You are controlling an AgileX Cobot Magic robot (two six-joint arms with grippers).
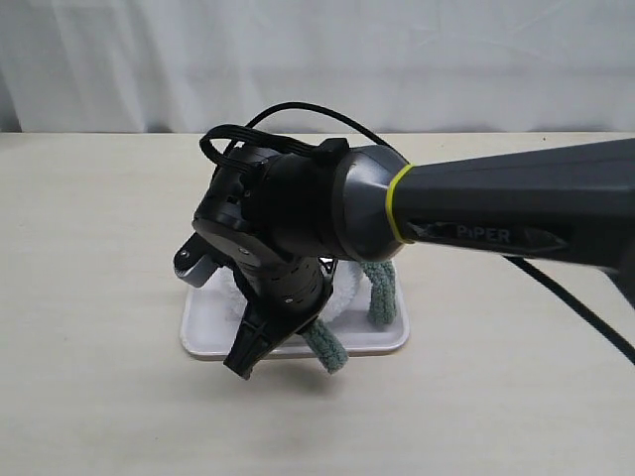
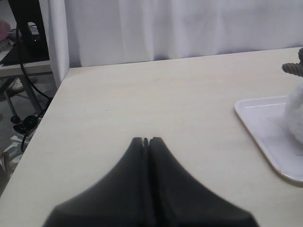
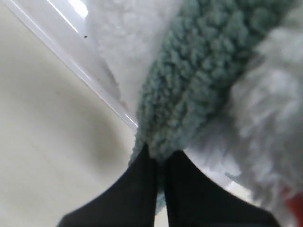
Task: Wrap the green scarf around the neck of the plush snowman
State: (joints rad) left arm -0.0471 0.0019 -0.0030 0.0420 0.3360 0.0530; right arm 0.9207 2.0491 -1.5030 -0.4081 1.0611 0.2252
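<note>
My right gripper (image 3: 161,156) is shut on the green scarf (image 3: 203,85), pinching the fuzzy ribbed strip just off the tray's edge. The white plush snowman (image 3: 270,109) lies right beside the scarf; its neck is hidden. In the exterior view the right arm reaches in from the right and covers most of the snowman (image 1: 344,296). The right gripper (image 1: 241,365) points down at the tray's front edge there. Two stretches of scarf (image 1: 327,347) hang out beneath the wrist. My left gripper (image 2: 146,140) is shut on nothing, over bare table, apart from the tray.
The white tray (image 1: 203,332) holds the snowman mid-table; its rim (image 2: 258,127) shows in the left wrist view. A white curtain hangs behind the table. The table's edge (image 2: 57,94) drops off to cables and furniture legs on the floor.
</note>
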